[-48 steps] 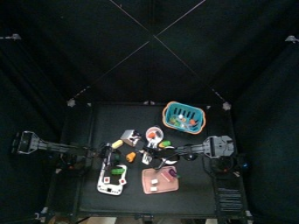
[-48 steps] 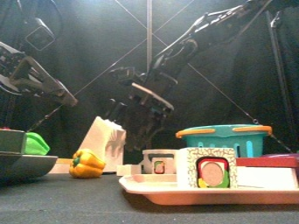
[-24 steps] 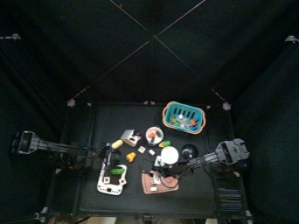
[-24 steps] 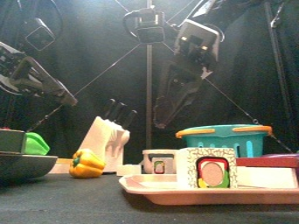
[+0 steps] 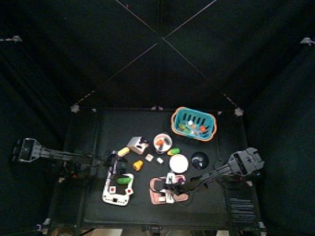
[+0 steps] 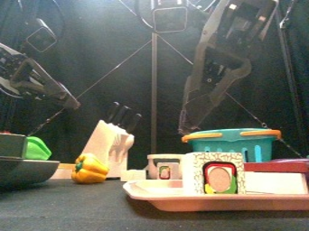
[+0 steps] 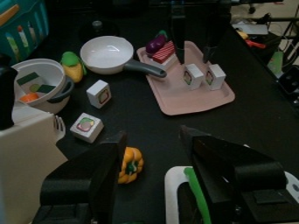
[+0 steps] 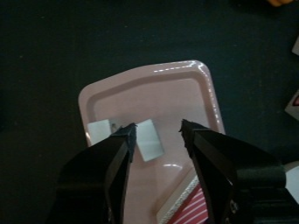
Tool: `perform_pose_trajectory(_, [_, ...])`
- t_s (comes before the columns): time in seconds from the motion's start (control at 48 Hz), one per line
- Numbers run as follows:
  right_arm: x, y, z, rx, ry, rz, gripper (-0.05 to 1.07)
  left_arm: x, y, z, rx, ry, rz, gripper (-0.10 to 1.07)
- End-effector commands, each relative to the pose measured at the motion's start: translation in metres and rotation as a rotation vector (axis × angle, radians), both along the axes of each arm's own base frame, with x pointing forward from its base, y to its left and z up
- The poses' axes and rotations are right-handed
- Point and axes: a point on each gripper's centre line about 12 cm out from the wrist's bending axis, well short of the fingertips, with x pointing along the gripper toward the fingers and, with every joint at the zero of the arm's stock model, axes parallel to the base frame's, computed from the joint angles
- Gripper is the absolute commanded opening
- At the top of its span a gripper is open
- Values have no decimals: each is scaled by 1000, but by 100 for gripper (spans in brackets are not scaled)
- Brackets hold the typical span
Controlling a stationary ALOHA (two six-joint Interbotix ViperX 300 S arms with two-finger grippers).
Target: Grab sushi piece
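A pink tray (image 8: 176,83) holds several sushi pieces. In the right wrist view two white pieces (image 8: 149,145) lie side by side on it. My right gripper (image 8: 158,138) hangs open straight above them, one piece between its jaws' line, not touching. In the top view the right gripper (image 5: 174,184) is over the tray (image 5: 157,195) at the table's front. In the front view a pink-centred sushi piece (image 6: 215,173) stands on the tray (image 6: 157,190). My left gripper (image 7: 163,175) is open and empty, resting at the left (image 5: 113,170). Two more sushi pieces (image 7: 98,92) lie on the table.
A teal basket (image 5: 193,120) stands at the back right. A white pan (image 7: 111,54) and a bowl (image 7: 35,79) lie behind the tray, a yellow pepper (image 7: 131,164) to its left. A white knife block (image 6: 111,144) stands behind the pepper (image 6: 87,167).
My right arm has swung from the table's middle toward the front and now hangs over the pink tray. The left arm has not moved.
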Motion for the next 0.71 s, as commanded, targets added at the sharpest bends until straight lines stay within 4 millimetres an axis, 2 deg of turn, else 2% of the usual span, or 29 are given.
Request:
perform_pose_trajectory(0.0, [1,2,17,26,-44,1,82,5,0,7,-1,-24,1,88])
perform_pose_trajectory(0.688, [0,1,-11,19,20,-10,82,4,1,6,-1,-21,3,88])
